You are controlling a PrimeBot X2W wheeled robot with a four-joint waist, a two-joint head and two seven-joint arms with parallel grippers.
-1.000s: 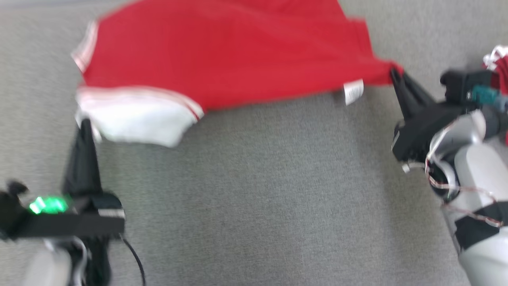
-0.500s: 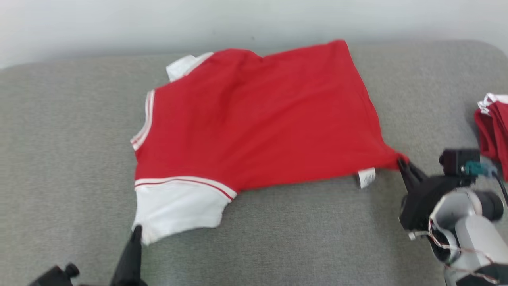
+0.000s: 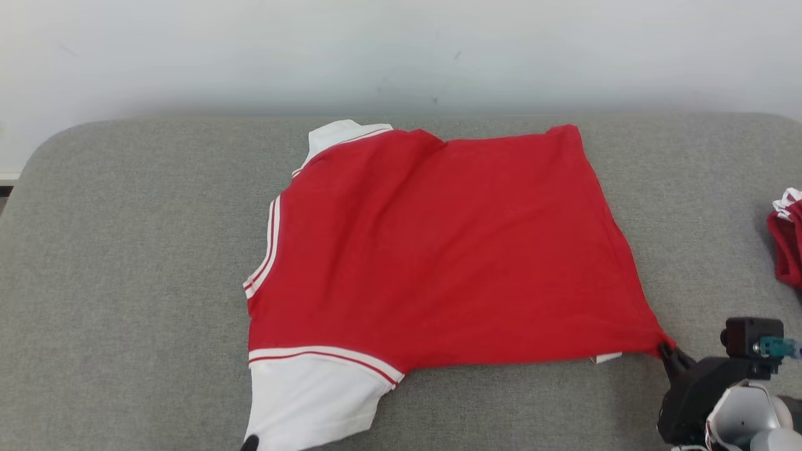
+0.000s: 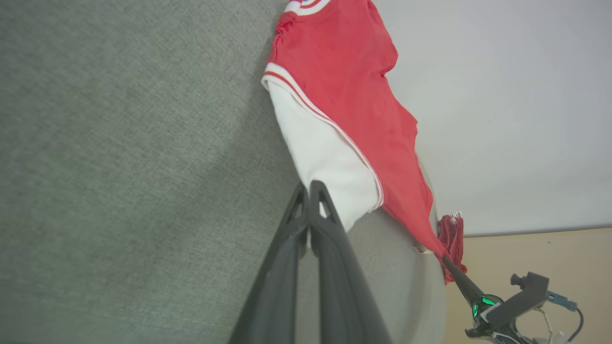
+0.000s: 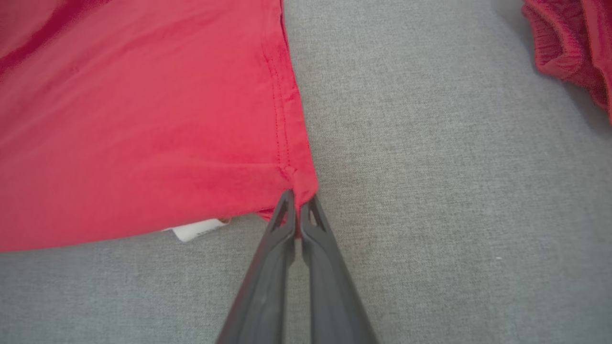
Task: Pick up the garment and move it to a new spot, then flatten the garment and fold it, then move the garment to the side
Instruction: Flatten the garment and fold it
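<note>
Grey padded desk (image 3: pixel 125 282) against a pale wall (image 3: pixel 376 50) carries one red shirt (image 3: pixel 438 250), spread at frame centre. One right pincer (image 5: pixel 297 200), lower right, is clamped on the shirt's hem corner. One left pincer (image 4: pixel 309 186) has fingers together beside the white sleeve (image 4: pixel 325 157); whether it grips cannot be told. One red bundle (image 3: pixel 786 244) lies far right.
</note>
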